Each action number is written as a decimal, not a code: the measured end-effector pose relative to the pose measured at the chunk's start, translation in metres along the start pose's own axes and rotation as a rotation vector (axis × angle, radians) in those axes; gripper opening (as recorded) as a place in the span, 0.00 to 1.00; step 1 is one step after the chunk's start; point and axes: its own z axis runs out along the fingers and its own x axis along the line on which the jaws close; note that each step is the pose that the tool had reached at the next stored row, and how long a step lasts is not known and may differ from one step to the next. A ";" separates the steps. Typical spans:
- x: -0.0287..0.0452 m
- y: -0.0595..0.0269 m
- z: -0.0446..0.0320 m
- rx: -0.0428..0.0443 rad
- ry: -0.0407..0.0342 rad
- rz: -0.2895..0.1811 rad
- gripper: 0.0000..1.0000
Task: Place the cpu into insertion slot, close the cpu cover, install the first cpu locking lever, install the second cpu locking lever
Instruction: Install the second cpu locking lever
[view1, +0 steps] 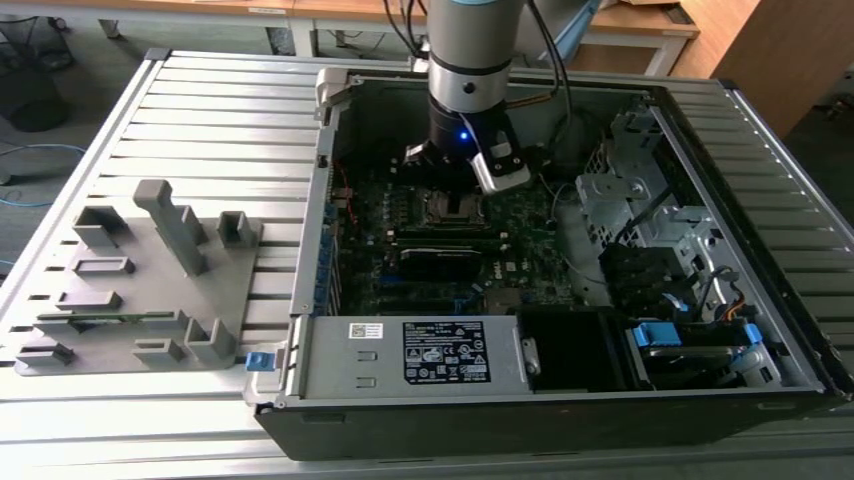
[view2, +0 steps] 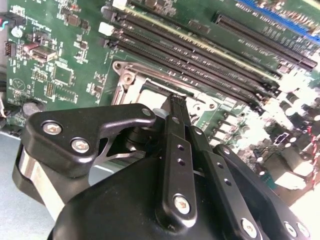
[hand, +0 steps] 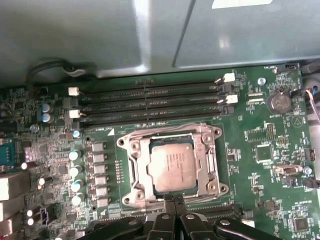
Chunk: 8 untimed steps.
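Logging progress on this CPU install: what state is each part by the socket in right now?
Square grey-silver metal-topped cpu: seated flat in the socket.
Silver-grey metal frame cpu cover: lying down around the chip.
Long black memory slots: one holds a green memory stick, the others unfilled.
Black gripper: fingers shut together, empty, tips at the socket's edge.

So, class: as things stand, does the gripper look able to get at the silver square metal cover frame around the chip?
Probably yes. The gripper sits at the edge of the silver square metal cover frame, which lies down around the grey-topped square chip, and nothing stands between them on the green circuit board.
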 end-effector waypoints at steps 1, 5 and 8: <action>-0.0003 0.0016 0.0002 0.0000 0.0000 0.000 0.11; -0.0014 0.0081 0.0007 0.0001 0.0000 0.000 0.11; -0.0019 0.0125 0.0011 -0.0001 0.0001 -0.002 0.11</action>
